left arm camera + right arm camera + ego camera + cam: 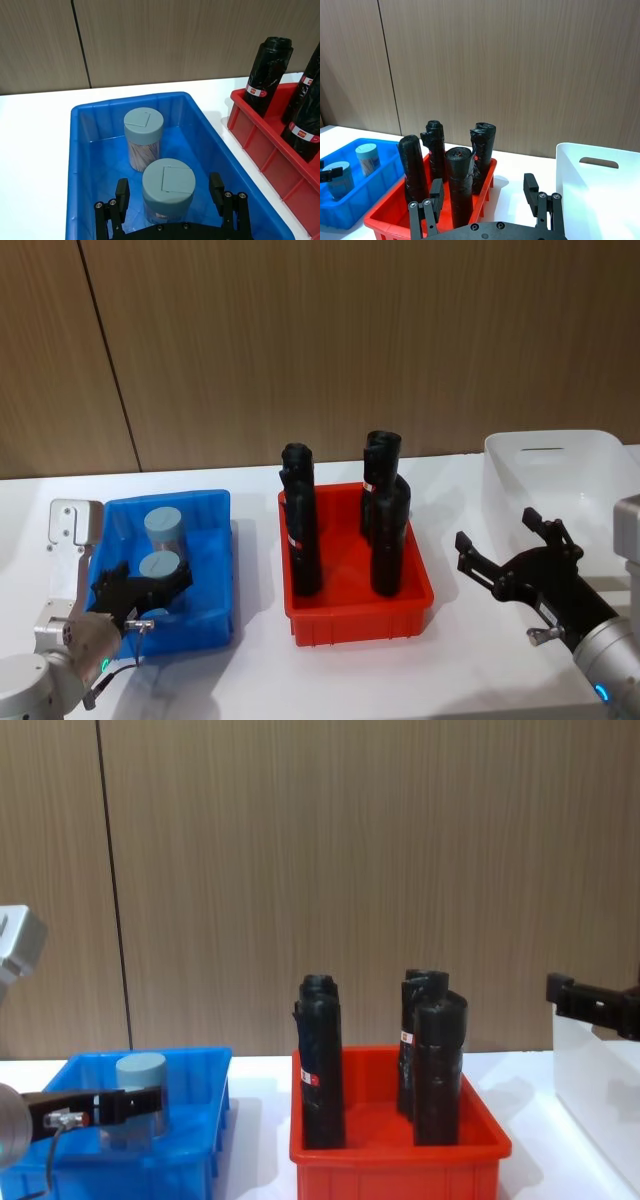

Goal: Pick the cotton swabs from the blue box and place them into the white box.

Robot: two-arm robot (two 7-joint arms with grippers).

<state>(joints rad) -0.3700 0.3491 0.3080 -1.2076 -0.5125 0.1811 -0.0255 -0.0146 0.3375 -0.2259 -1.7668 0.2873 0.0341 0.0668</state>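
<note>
Though wooden wall (350,340) behind, white tabletop (260,680).

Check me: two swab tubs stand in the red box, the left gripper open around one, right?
Wrong box: the tubs stand in the blue box, as the left wrist view shows. The left gripper is open around one.

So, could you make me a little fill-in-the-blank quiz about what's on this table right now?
The left gripper is ____ around a tub of cotton swabs in the blue box.
The red bin stands ____ the blue box and the white box.
The red bin holds ____ black rolls.
The right gripper, near the white box, holds ____.
Missing words: open, between, four, nothing.
</note>
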